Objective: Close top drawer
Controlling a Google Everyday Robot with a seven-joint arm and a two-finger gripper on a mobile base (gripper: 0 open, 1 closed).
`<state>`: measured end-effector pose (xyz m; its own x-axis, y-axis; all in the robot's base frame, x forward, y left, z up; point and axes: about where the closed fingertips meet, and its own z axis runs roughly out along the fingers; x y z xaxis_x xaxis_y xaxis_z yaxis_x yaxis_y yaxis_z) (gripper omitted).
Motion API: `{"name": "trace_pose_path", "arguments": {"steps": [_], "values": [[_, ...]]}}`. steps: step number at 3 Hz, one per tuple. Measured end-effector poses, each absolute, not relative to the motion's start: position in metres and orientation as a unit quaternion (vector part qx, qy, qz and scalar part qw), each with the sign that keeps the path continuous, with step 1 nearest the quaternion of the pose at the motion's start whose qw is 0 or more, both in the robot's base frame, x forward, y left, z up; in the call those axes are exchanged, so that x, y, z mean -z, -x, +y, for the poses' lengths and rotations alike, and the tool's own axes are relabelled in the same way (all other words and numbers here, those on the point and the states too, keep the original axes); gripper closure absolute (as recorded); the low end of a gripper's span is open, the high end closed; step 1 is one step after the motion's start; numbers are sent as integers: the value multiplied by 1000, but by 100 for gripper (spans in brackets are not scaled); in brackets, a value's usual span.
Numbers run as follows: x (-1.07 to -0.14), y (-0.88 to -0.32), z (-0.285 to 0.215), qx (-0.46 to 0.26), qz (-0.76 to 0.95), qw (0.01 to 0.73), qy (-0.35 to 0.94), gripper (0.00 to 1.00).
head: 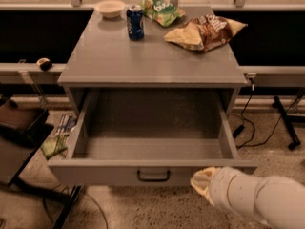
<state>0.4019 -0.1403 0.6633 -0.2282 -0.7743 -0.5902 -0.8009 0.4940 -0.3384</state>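
Gripper low right, at top drawer front

One camera looks steeply down from above and in front of a cabinet, facing its front at close range. The cream-tipped white gripper enters at the lower right, nearest the lens. Just up and left of the gripper lies the wide, open grey top drawer. Farther beyond the gripper, the flat grey worktop reaches the upper edge.

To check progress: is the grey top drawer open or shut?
Open: the grey top drawer stands pulled out, inside showing. The gripper is beside its front.
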Motion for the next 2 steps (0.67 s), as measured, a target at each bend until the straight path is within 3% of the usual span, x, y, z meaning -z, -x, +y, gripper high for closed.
{"name": "trace_pose_path", "arguments": {"steps": [2], "values": [[-662,-436,-134,-21,777,371,509,100]]}}
